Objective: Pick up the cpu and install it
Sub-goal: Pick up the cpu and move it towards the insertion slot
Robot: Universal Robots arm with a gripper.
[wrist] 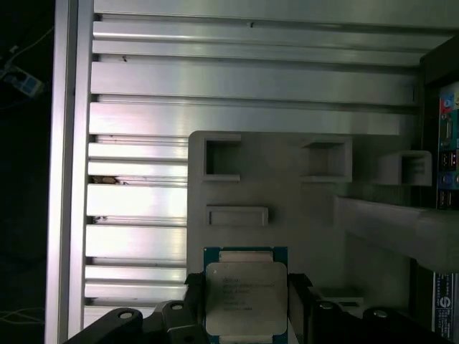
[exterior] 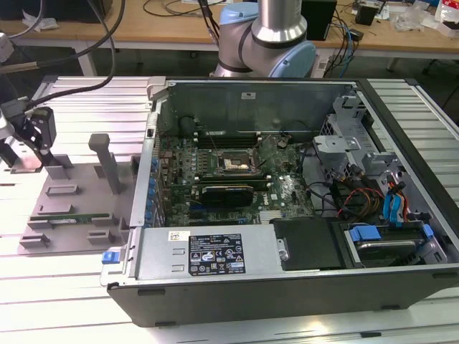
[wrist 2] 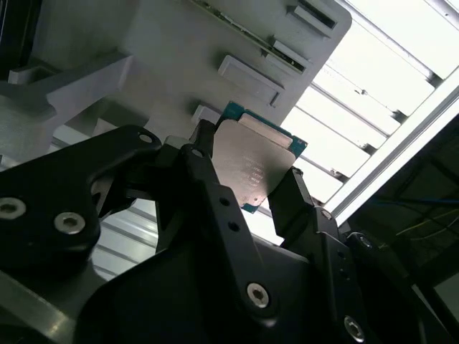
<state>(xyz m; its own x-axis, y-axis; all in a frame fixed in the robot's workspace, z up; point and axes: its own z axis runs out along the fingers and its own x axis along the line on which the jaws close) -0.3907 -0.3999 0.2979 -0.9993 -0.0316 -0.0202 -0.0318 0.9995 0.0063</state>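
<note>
The cpu [wrist 2: 252,163] is a flat square chip with a silver-grey metal top and a thin teal rim. In both wrist views it sits between my two black fingers, which press on its opposite edges. My gripper [wrist 2: 249,159] [wrist: 245,285] is shut on it, over the grey fixture plate [wrist: 301,215]. In the exterior view my gripper [exterior: 36,143] hangs at the far left, above that plate [exterior: 72,193]. The motherboard socket [exterior: 235,163], with its metal frame, lies inside the open computer case [exterior: 287,272], well to the exterior view's right of my gripper.
The fixture plate carries raised blocks, an upright post [exterior: 106,161] and a long green memory stick [exterior: 66,214]. The case's side wall [exterior: 147,172] stands between plate and motherboard. Cables and drive bays [exterior: 380,208] fill the case's right side. The ribbed metal table [exterior: 64,287] lies all around.
</note>
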